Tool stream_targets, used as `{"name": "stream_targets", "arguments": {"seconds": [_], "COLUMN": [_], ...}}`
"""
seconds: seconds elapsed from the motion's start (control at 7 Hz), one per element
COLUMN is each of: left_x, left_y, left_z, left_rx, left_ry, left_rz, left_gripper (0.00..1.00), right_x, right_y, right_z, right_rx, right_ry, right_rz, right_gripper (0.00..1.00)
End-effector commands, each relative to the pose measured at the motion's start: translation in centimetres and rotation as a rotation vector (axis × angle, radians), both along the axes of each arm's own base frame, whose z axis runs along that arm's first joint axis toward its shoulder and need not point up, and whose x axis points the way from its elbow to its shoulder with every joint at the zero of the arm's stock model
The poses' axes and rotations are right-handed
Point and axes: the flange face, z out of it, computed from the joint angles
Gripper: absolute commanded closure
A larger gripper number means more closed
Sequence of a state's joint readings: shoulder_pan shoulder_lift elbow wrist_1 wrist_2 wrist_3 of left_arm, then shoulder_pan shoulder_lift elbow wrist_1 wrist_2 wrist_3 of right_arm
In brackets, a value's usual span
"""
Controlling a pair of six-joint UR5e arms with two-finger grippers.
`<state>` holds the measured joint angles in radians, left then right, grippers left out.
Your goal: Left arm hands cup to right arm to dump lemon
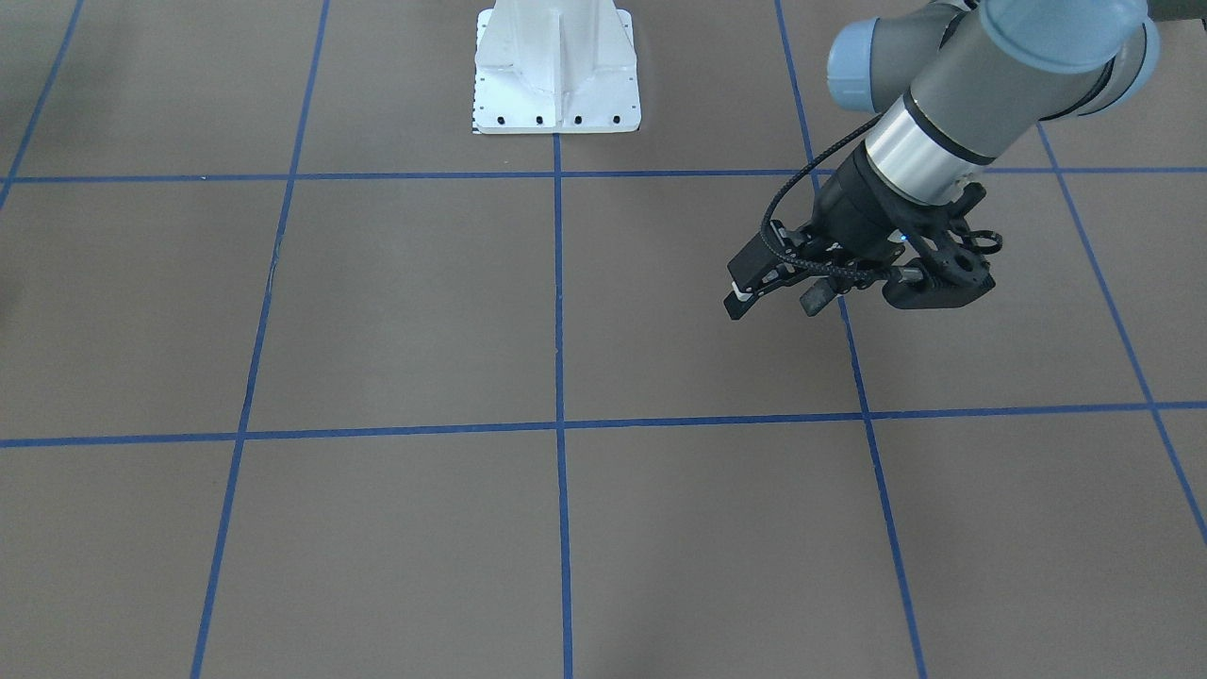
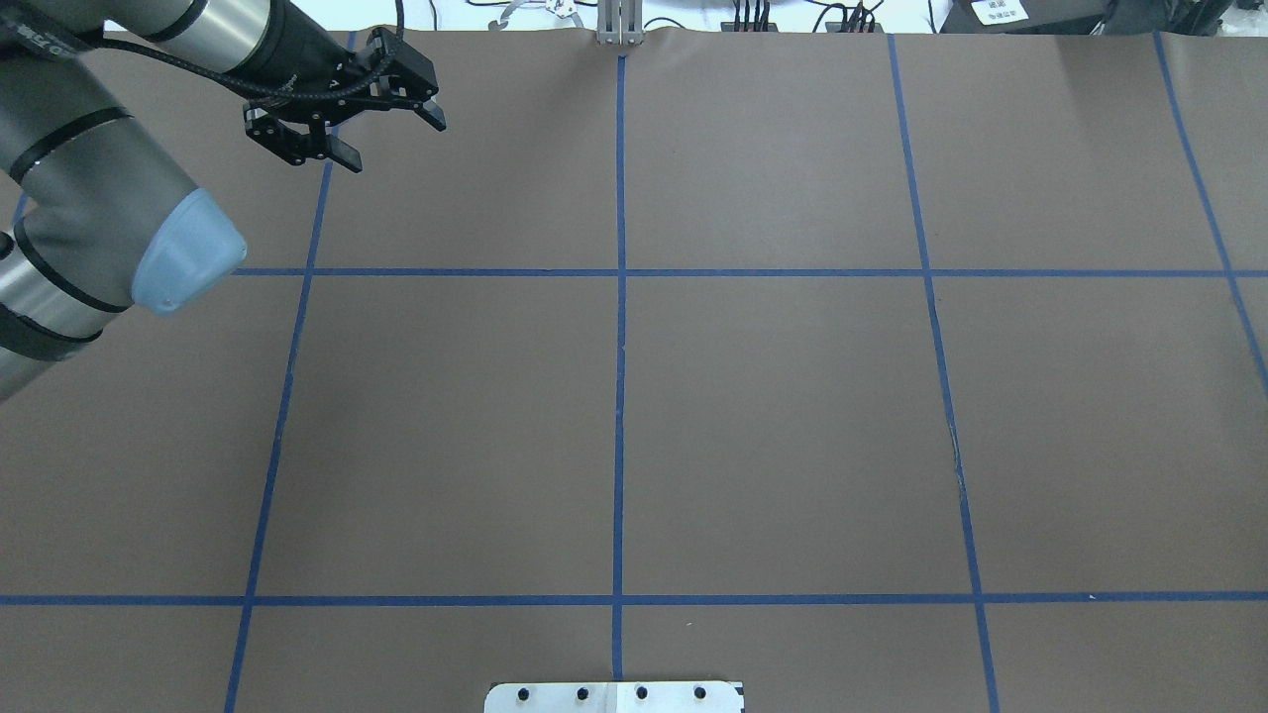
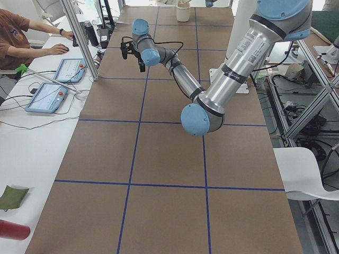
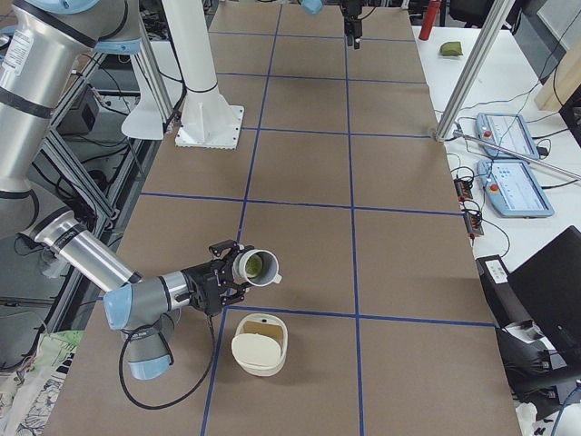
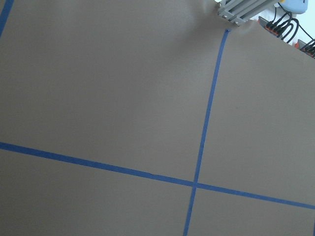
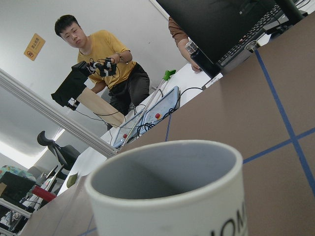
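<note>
Lemon in tipped cup, L fingers spread

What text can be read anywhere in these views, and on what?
"ON": dark letters low on the cup, right wrist view; the rest is cut off by the frame edge.
Yellow sign, background of the same view: too blurred to read.
Forearm sticker, exterior left view: too small to read.
White tag, top edge of the overhead view: too small to read.
</note>
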<state>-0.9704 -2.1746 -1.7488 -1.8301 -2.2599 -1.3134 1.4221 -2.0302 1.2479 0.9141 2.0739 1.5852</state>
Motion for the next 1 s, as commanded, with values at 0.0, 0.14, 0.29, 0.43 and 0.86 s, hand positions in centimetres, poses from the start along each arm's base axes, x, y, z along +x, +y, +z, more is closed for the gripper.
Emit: {"name": "stream_targets", "arguments": {"seconds": [0.0,0.14,0.29,0.43,0.86], "left_x": [0.0,0.0,0.2,0.3,0.2], "left_y": [0.2,0.2,0.3,0.3,0.2], "left_z": [0.1,0.1,0.1,0.1,0.1], "left_rx": [0.021,0.021,0.020,0.021,0.017], "left_ry": [-0.009,-0.009,-0.011,-0.011,-0.013], "left_rz": [-0.005,-0.005,-0.003,-0.001,-0.002], "left_gripper": [0.00,0.00,0.00,0.00,0.00], "right_x": [0.1,0.2,0.2,0.4,1.2], "right_y": [0.0,0.0,-0.3,-0.4,0.6], "right_z": [0.3,0.8,0.7,0.6,1.9], "right_rx": [-0.073,-0.118,-0.136,-0.136,-0.189], "right_ry": [-0.087,-0.132,-0.166,-0.176,-0.428], "right_rz": [-0.008,-0.008,-0.002,0.010,0.019], "right_gripper": [0.72,0.72,0.72,0.72,0.73]}}
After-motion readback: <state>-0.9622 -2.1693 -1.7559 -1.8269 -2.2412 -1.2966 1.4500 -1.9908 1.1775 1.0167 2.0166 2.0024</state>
